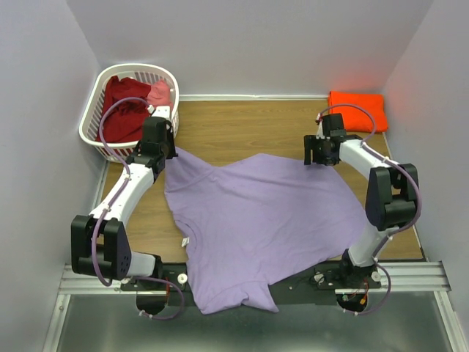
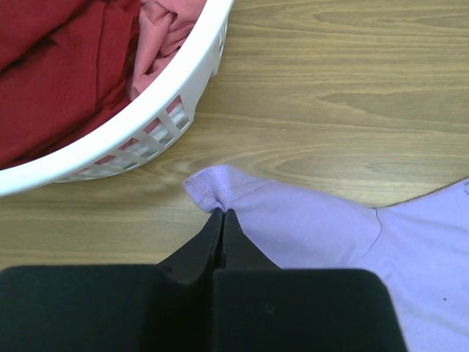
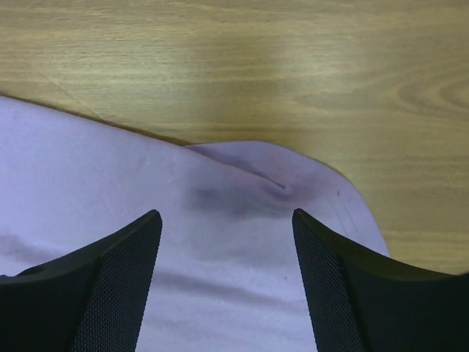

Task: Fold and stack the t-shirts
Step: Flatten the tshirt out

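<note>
Soft matt lavender cloth shirt point(image 1: 256, 227) on smooth wood-grain table point(image 1: 242, 128); glossy white plastic basket point(image 1: 95, 110)

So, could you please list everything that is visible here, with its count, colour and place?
lavender t-shirt: one, pale purple, spread open across the middle of the table, its near end hanging over the near edge
orange t-shirt: one, bright orange, folded, at the far right corner
dark red t-shirt: one, dark red, crumpled inside the basket
pink t-shirt: one, pink, inside the basket beside the dark red one
laundry basket: one, white slotted plastic, at the far left corner
table: one, light wood grain
left gripper: one, black, shut on the far left corner of the lavender t-shirt, near the basket
right gripper: one, black, open above the shirt's far right edge
</note>
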`<state>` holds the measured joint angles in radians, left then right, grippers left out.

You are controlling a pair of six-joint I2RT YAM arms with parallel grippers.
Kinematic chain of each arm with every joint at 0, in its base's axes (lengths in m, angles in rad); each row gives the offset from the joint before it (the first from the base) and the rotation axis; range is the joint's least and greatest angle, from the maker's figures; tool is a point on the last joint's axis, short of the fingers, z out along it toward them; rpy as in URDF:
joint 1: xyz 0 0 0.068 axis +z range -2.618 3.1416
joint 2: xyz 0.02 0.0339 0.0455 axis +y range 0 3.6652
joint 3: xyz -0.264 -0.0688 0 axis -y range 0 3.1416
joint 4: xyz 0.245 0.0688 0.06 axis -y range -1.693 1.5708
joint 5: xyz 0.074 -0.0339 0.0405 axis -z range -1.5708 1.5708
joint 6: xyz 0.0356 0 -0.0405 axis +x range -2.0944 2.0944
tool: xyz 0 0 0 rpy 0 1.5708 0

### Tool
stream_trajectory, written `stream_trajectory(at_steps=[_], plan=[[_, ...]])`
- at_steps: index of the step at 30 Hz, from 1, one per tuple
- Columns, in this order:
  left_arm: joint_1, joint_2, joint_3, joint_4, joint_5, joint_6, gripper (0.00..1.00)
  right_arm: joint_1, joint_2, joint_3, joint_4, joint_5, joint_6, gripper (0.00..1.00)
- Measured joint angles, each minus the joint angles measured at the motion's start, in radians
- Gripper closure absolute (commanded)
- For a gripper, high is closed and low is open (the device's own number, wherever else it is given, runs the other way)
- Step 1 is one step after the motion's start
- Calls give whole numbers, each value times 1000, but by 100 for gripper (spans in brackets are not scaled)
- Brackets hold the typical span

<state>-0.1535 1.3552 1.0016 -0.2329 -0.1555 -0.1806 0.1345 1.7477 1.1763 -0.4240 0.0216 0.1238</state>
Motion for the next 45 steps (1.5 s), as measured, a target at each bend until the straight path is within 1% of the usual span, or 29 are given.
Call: stream_trajectory(at_steps=[8,12,15,16,17,19,20,22,24,29,30,33,34,37,41,44,45], plan=[[0,11,0,0,2,0,100,0,113,66,2,-108,-190,21],[0,13,0,0,10,0,100,0,157,95,-4,-138,-245,25],[0,13,0,0,13,0,100,0,183,124,-4,-168,-272,31],[0,13,0,0,14,0,100,0,188,131,-4,-174,-278,36],[0,13,0,0,14,0,100,0,192,137,-4,-185,-283,38],[0,13,0,0,15,0,100,0,196,143,-4,-202,-293,41],[0,14,0,0,15,0,100,0,197,144,-3,-212,-297,45],[0,15,0,0,15,0,100,0,198,144,-4,-233,-303,50],[0,16,0,0,15,0,100,0,198,143,-4,-245,-307,51],[0,21,0,0,16,0,100,0,198,129,-5,-250,-309,63],[0,21,0,0,16,0,100,0,198,129,-5,-250,-309,64],[0,22,0,0,17,1,100,0,198,129,-5,-248,-307,74],[0,22,0,0,17,1,100,0,199,129,-5,-247,-307,84],[0,22,0,0,17,1,100,0,200,129,-5,-241,-301,98],[0,22,0,0,17,1,100,2,177,114,-5,-227,-282,99],[0,22,0,0,18,1,100,18,85,61,-10,-172,-251,99],[0,22,0,0,17,1,100,35,31,38,-11,-139,-229,99]])
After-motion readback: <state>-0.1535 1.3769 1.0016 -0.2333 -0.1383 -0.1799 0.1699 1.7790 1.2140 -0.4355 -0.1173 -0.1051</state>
